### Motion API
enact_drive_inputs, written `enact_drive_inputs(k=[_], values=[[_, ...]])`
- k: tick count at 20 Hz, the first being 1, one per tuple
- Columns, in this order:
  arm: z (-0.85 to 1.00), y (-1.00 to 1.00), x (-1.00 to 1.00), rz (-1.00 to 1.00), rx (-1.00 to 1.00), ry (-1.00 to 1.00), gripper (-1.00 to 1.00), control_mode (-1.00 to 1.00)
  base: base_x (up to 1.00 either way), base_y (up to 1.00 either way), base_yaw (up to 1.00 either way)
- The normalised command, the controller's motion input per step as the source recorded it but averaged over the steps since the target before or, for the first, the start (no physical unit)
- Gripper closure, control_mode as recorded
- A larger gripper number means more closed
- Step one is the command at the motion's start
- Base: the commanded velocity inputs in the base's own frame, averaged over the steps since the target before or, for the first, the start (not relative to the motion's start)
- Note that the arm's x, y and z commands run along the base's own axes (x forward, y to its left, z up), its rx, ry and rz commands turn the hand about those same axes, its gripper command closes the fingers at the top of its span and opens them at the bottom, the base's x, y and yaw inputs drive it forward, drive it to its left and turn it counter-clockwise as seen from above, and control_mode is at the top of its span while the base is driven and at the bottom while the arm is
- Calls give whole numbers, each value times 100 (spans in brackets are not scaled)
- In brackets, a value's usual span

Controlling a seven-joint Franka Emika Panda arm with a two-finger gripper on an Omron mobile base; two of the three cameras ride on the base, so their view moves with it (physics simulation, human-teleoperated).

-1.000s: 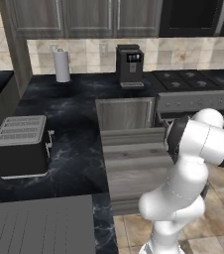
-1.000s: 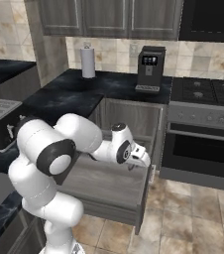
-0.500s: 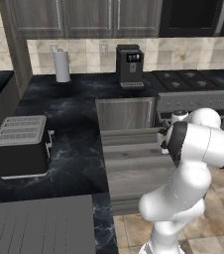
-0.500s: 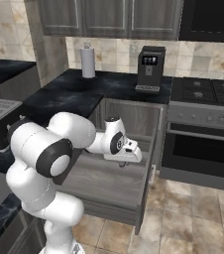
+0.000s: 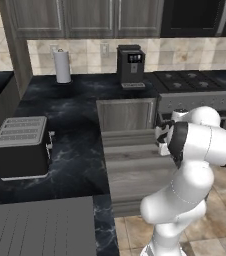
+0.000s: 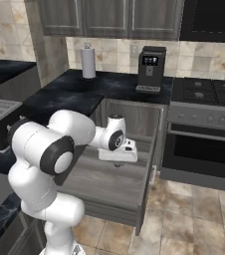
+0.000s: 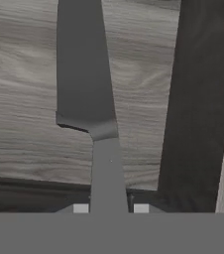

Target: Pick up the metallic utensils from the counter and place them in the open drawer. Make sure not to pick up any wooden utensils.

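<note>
My gripper (image 7: 110, 208) is shut on the handle of a slim grey metallic utensil (image 7: 84, 74) with a flat blade. The blade points away from the hand, above the wood-grain floor of the open drawer (image 7: 25, 99). In the right base view the gripper (image 6: 117, 162) hangs low over the middle of the drawer (image 6: 109, 187), pointing down. The drawer (image 5: 135, 175) juts out from under the black marbled counter (image 5: 75, 100), and my forearm covers its right side in the left base view. The wooden utensils are out of view.
A toaster (image 5: 20, 145) sits on the counter at the left. A paper towel roll (image 5: 62, 65) and a coffee machine (image 5: 131, 65) stand by the back wall. The stove (image 6: 209, 92) and its oven door (image 6: 204, 149) flank the drawer on the right.
The hand has moved from the drawer's outer side in over its middle, carrying the utensil along. The grip looks the same.
</note>
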Motion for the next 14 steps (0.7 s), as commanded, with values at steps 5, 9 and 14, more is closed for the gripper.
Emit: enact_drive_inputs(k=[5, 9, 14], values=[[-41, 23, 3, 14, 4, 3, 100, -100, 0, 0, 0], [-72, 24, 19, 6, 0, 0, 100, -100, 0, 0, 0], [-43, 6, 27, 6, 0, 0, 100, -100, 0, 0, 0]])
